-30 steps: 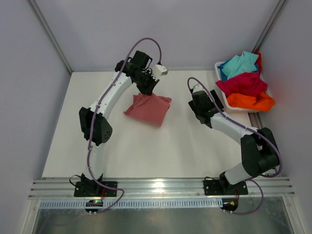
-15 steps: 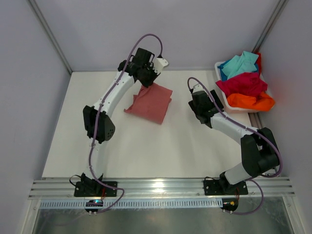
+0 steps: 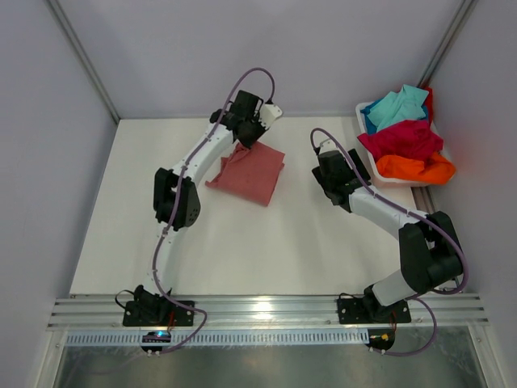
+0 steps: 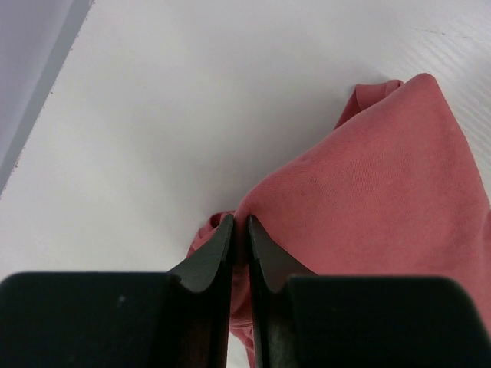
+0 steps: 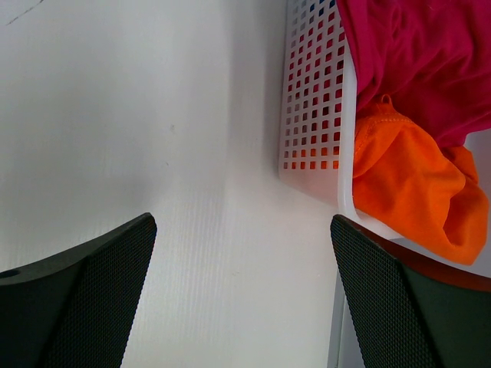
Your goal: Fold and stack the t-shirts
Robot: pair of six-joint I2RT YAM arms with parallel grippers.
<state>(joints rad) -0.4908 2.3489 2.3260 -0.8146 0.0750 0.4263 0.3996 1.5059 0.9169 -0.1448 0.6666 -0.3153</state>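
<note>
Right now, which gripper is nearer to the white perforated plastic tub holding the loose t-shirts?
Right. The right gripper hangs open just beside the white plastic tub, not touching it; the left gripper is farther off, shut on the salmon-pink cloth t-shirt.

A plain salmon-pink t-shirt [image 3: 250, 174] is seen on the white desk [image 3: 266, 250]. At the far right corner, a white tub [image 5: 314, 100] patterned with small square holes is filled with a turquoise t-shirt [image 3: 396, 105], a crimson t-shirt [image 3: 400, 139] and a bright orange t-shirt [image 3: 416, 168]. The left tool [image 4: 238, 228] and the right tool [image 5: 242, 230] are black, the latter finely dotted.
</note>
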